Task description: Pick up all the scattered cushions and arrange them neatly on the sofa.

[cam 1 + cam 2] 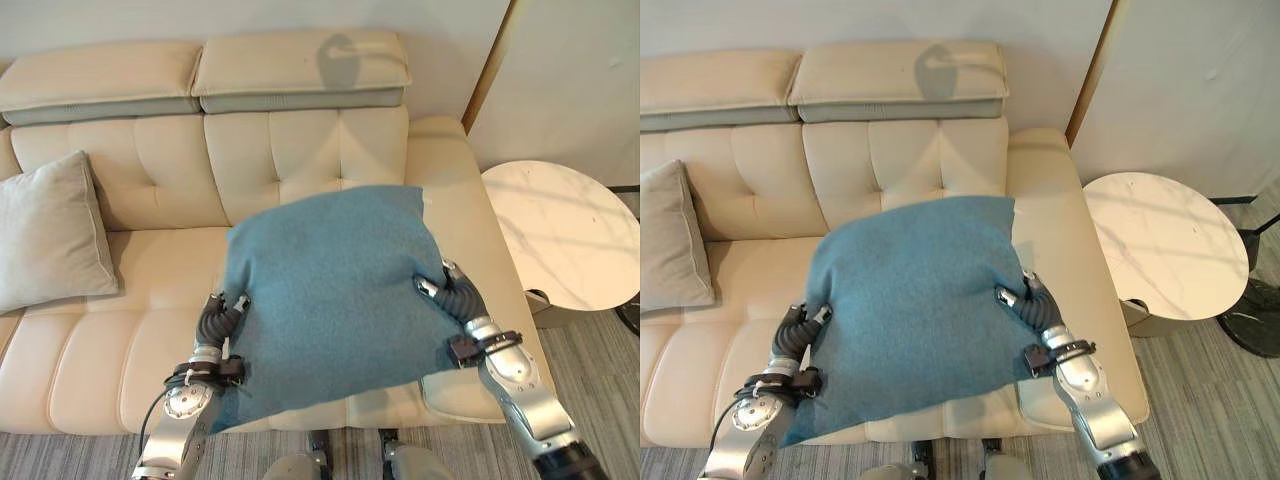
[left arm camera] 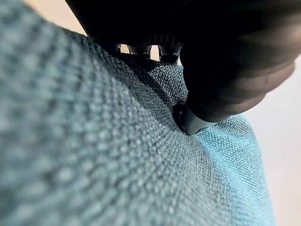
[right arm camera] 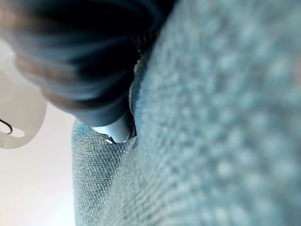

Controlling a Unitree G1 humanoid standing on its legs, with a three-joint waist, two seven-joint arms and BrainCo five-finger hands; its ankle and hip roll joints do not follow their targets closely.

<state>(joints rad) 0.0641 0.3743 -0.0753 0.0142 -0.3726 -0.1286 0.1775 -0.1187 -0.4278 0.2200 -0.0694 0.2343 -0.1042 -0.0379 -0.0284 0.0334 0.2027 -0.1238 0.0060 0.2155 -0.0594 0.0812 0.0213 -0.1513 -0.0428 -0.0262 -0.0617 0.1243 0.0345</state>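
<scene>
As I look down: both of my hands clamp one blue cushion (image 1: 330, 300) from its two sides, above the sofa (image 1: 150, 330) seat.

Left hand (image 1: 222, 318): lower left of the head view, pressed against the cushion's left edge. In its wrist view the thumb (image 2: 193, 123) digs into the weave and puckers it, so I read it as gripping the cloth.

Right hand (image 1: 1025, 300): right of centre in the head view, at the cushion's right edge. Its wrist view shows a light-coloured fingertip (image 3: 115, 132) sunk into a fold of the fabric, so it too pinches the cushion.

Blue cushion: square, teal, coarse woven cover, held tilted with its far corner up near the sofa back and its near corner drooping over the seat's front edge, centre of the frame.

Grey cushion (image 1: 50, 235): leaning upright against the sofa back at the left edge of the frame, well apart from the blue one.

Sofa: cream, tufted, with two headrest pads at the top of the frame.

Side table (image 1: 565, 235): round, pale marbled top, just beside the sofa's right arm, right of the frame.
</scene>
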